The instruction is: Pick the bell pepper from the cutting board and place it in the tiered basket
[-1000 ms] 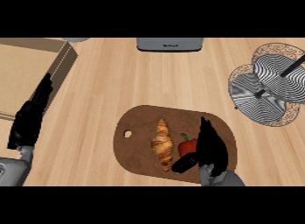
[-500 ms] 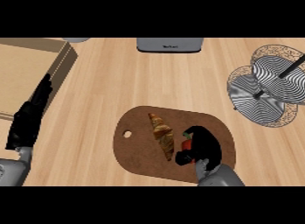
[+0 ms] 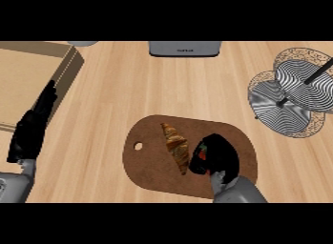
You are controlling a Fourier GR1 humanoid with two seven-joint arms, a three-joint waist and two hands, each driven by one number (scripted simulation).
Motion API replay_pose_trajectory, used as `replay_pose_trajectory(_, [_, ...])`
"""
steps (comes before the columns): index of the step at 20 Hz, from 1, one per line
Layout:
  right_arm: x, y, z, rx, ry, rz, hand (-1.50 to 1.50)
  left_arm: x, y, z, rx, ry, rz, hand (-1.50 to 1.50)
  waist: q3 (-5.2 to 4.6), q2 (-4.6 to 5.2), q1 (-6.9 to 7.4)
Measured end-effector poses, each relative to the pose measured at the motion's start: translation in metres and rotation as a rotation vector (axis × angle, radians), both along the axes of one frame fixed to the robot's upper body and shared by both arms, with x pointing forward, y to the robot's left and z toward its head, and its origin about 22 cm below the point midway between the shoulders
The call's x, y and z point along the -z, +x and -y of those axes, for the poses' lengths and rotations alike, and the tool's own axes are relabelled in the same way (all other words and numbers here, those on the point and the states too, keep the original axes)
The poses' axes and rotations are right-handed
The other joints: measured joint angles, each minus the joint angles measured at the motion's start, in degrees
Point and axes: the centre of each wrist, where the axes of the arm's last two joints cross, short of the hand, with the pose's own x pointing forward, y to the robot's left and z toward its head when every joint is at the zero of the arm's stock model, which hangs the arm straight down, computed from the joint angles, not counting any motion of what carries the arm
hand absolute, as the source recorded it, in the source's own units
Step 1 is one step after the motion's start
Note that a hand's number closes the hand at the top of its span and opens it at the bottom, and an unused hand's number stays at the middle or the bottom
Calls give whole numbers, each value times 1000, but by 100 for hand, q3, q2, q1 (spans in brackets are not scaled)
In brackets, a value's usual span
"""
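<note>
Right now your right hand (image 3: 218, 159) sits low over the dark brown oval wooden cutting board (image 3: 155, 169), its black fingers curled down round the red bell pepper (image 3: 202, 152), so that you see only a small sliver of red with a touch of green at the hand's left edge. The pepper is on the right half of the board, almost wholly hidden beneath that hand, and you cannot tell whether it rests on the board or is lifted off it. Just beside it, to its left, a golden-brown croissant (image 3: 176, 145) lies lengthwise on the board, running from the upper middle down toward the hand; whether the fingers touch it is unclear. The board has a small round hole (image 3: 139, 146) near its left edge and lies on the pale wooden bench (image 3: 127, 95). Your left hand (image 3: 31, 128) shows at the left edge, fingers straight and pointing up, holding nothing, beside a shallow light brown cardboard box (image 3: 21, 81) at the upper left. The silver wire tiered basket (image 3: 299, 93) with its black centre pole stands at the upper right, well apart from the board and from both hands. A grey appliance (image 3: 184, 48) sits at the top edge of the bench, in the middle.
</note>
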Motion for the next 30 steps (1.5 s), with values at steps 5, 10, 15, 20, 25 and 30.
replay_pose_trajectory(5, [-21, -7, -4, 5, 38, 110, 150, 3, -2, 7, 1, -2, 0, 0, 25, 15, -13])
replay_pose_trajectory(10, [-34, -50, -14, -393, 73, 260, 150, 7, -4, 3, -3, -1, -16, 0, 36, -18, -10])
replay_pose_trajectory(15, [-65, -90, 7, -664, 174, 482, 150, 2, -3, -5, -19, -6, -11, 0, 45, -37, -115])
replay_pose_trajectory(20, [-116, -112, 49, -685, 206, 750, 150, 4, -6, -9, -24, -5, -13, 0, 43, -19, -151])
replay_pose_trajectory(25, [-142, -101, 84, -632, 111, 894, 150, 3, -6, -7, -16, -5, -5, 0, 41, 10, -96])
replay_pose_trajectory(30, [-175, -81, 118, -600, -72, 963, 150, 0, -4, -4, -11, -5, -6, 0, 38, 23, -65])
